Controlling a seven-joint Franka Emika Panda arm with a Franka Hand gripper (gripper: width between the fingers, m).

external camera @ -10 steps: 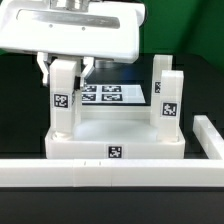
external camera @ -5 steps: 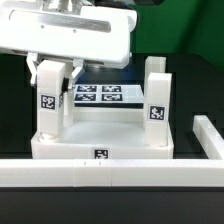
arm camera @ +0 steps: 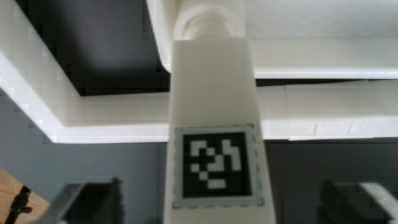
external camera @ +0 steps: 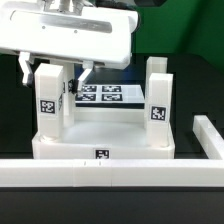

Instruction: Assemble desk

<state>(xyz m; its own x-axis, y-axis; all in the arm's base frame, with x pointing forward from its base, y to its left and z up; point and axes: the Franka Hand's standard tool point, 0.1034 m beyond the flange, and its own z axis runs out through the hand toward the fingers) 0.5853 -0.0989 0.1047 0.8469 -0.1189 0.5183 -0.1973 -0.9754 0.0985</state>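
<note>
The white desk tabletop [external camera: 70,148] lies upside down on the table with square tagged legs standing in its corner sockets. My gripper [external camera: 56,72] hangs over the front leg [external camera: 48,102] on the exterior view's left, open, with its fingers spread to either side. In the wrist view that leg [arm camera: 215,95] runs down to its socket, and the dark fingertips [arm camera: 89,203] stand clear of both its sides. Two more legs [external camera: 159,100] stand on the exterior view's right, one behind the other. The gripper body hides only the top of the leg in the back corner on the left.
A long white bar [external camera: 100,175] spans the foreground just in front of the tabletop. A second white bar [external camera: 211,138] runs along the exterior view's right. The marker board [external camera: 105,95] lies flat behind the tabletop.
The tabletop and the gripped leg slid toward the exterior view's left. Then the jaws spread apart and let go of the leg, which stays upright.
</note>
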